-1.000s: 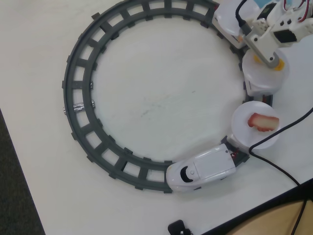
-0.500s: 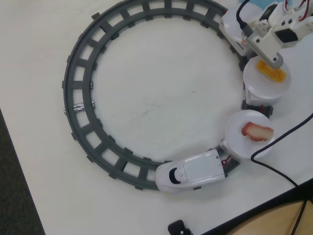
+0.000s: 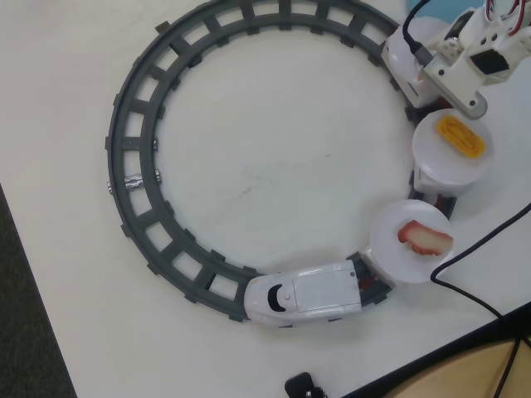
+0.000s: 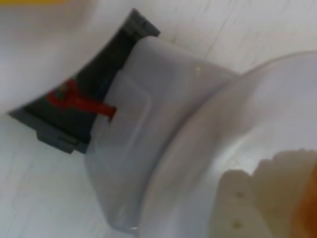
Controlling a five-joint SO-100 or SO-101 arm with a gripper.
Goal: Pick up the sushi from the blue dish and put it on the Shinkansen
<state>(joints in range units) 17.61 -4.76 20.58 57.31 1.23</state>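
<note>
The white Shinkansen (image 3: pixel 305 296) stands on the grey ring track (image 3: pixel 133 108) at the bottom of the overhead view, pulling cars topped with round white plates. My gripper (image 3: pixel 419 62) hangs over the rearmost plate (image 3: pixel 400 46) at the top right. In the wrist view my gripper (image 4: pixel 280 198) is low over that plate (image 4: pixel 257 114). A pale finger (image 4: pixel 237 198) shows, with a blurred orange piece, the sushi (image 4: pixel 309 208), against it at the right edge. Only a light-blue sliver of the blue dish (image 3: pixel 444 7) shows at the overhead view's top edge.
The middle plate carries a yellow egg-like piece (image 3: pixel 461 135). The plate nearest the engine carries a red-and-white piece (image 3: pixel 425 239). A black cable (image 3: pixel 473 249) runs over the table at the right. The table edge cuts across the lower right and left.
</note>
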